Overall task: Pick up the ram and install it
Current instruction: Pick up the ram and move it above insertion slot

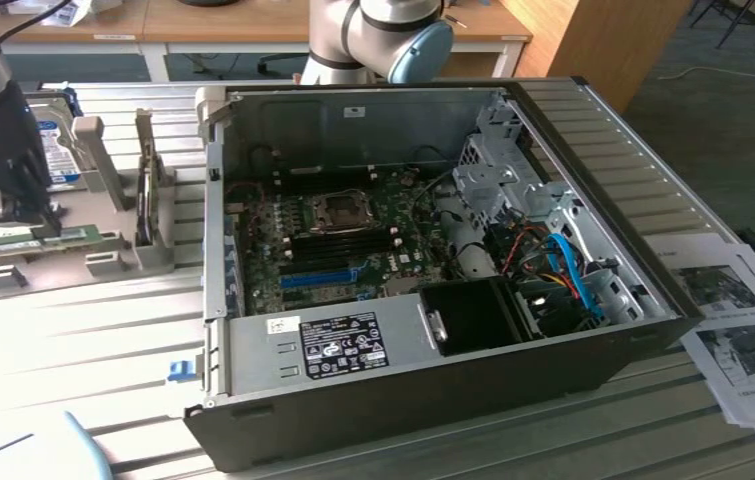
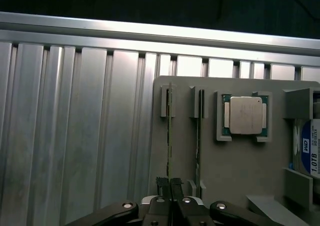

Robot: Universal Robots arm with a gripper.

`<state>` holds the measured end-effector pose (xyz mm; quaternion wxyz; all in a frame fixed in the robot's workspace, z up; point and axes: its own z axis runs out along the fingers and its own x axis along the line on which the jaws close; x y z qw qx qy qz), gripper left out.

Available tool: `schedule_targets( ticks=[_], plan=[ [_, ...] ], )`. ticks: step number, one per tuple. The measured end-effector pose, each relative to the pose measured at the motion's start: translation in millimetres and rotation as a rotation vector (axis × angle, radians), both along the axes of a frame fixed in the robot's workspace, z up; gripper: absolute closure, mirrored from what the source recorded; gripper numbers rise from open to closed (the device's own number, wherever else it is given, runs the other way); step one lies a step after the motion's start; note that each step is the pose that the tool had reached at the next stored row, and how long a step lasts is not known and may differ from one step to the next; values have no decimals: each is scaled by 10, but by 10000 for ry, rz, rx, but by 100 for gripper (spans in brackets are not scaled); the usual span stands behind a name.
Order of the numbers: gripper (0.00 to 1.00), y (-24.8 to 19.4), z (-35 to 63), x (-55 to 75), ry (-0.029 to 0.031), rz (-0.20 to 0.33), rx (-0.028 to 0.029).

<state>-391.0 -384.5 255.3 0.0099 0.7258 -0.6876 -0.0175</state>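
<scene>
The claw (image 2: 170, 186) is pinched together on the thin green circuit-board ram stick (image 2: 170, 131), which stands edgewise in its grey slotted holder (image 2: 235, 171) near an edge of the ribbed metal tabletop (image 2: 75, 136). Lifting and installing remain.

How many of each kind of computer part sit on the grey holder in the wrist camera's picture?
Thin sticks on edge: 2, the ram and a second stick
Processor chip: 1
Hard drive: 1
Total: 4
</scene>
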Motion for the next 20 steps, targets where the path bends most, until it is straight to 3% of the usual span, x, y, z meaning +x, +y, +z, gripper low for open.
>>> schedule_targets(
  ticks=[20],
  plan=[
    [89,0,266,0,0,-25,-84]
  ],
)
